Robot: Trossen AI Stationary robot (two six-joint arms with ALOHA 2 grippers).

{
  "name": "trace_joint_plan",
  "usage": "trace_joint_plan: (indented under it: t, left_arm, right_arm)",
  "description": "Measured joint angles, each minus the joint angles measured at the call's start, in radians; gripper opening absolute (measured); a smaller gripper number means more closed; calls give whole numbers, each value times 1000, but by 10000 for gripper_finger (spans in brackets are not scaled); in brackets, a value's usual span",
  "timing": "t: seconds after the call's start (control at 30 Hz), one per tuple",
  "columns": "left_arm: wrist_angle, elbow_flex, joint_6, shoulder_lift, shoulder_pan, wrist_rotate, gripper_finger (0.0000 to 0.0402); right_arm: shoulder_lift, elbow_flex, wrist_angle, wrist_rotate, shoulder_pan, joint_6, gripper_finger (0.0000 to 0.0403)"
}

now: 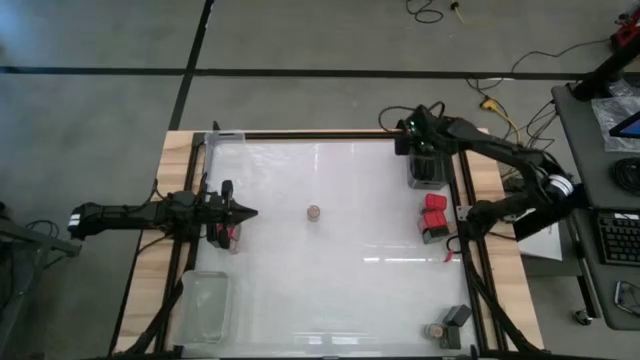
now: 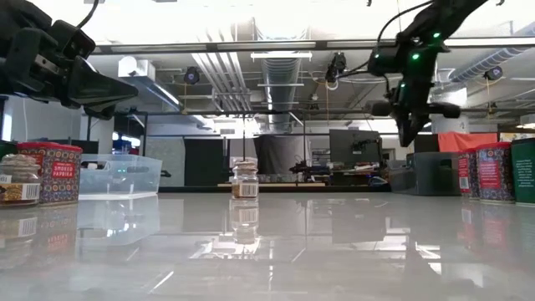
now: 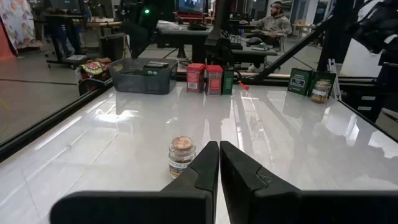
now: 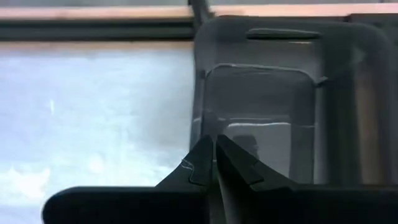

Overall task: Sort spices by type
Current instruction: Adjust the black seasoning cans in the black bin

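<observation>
We are noting one round tan-topped jar (image 1: pixel 314 212) standing upright alone at the middle of the tabletop (image 1: pixel 330 290). The left gripper (image 1: pixel 245 213) is hovering near the left edge with its jaws closed on nothing, pointing straight at the jar; in its wrist view the jar (image 3: pixel 181 156) is sitting just ahead of the tips. The right gripper (image 4: pixel 214 146), jaws also closed and empty, is hanging over a dark tray (image 1: pixel 427 168) at the far right corner, well apart. We are judging the left arm nearer.
</observation>
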Motion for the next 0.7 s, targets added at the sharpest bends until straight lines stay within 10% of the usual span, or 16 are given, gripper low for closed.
trace_joint_plan:
  t: [0.47, 0.7]
  left_arm:
    - [0, 0, 0, 0, 0, 0, 0]
    - [0, 0, 0, 0, 0, 0, 0]
  right_arm:
    - [147, 103, -110, -137, -136, -74, 146]
    - [148, 95, -186, -138, -153, -54, 151]
